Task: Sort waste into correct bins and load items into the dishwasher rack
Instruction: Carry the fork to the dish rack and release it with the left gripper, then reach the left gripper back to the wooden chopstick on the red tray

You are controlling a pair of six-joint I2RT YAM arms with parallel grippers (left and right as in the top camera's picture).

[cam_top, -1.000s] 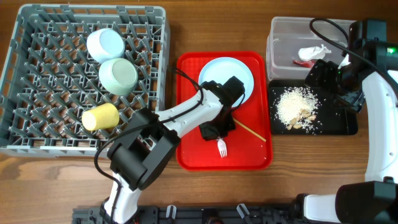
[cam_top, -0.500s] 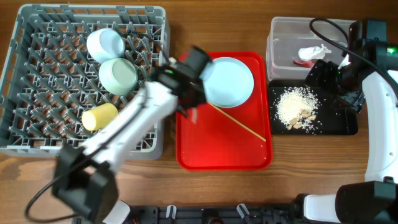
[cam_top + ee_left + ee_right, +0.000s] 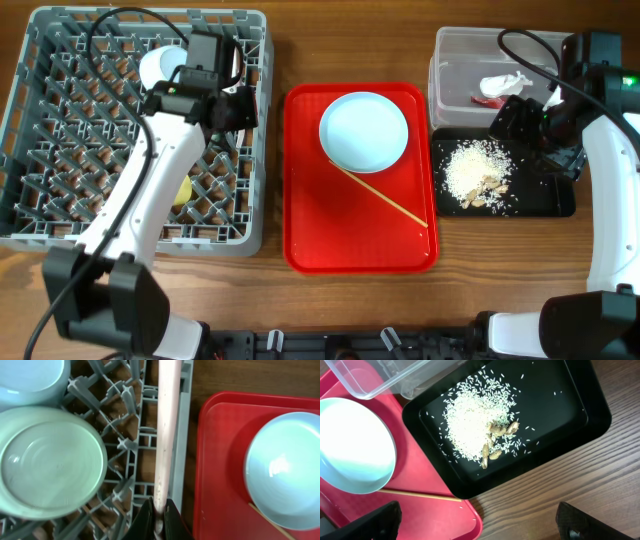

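Note:
My left gripper (image 3: 238, 110) (image 3: 159, 516) is shut on the white fork (image 3: 165, 425), whose handle points towards the back just inside the right rim of the grey dishwasher rack (image 3: 60, 228) (image 3: 183, 435). In the rack lie a pale blue bowl (image 3: 163, 68) (image 3: 30, 380), a pale green bowl (image 3: 47, 460) and a yellow cup (image 3: 182, 190), partly under my arm. The round plate (image 3: 364, 131) (image 3: 352, 445) and a chopstick (image 3: 385, 198) (image 3: 420, 494) rest on the red tray (image 3: 330, 235). My right gripper (image 3: 545, 125) (image 3: 480, 525) hangs open over the black tray (image 3: 548, 205) holding rice (image 3: 475, 170) (image 3: 475, 420).
The clear tub (image 3: 450, 50) at the back right holds crumpled tissue (image 3: 505, 83) and a red wrapper (image 3: 487, 100). A few brown nut-like bits (image 3: 497, 435) lie among the rice. Bare wooden table (image 3: 500, 280) runs along the front.
My left gripper lifted the fork off the red tray and swung left to the rack's right edge. The right arm has stayed still.

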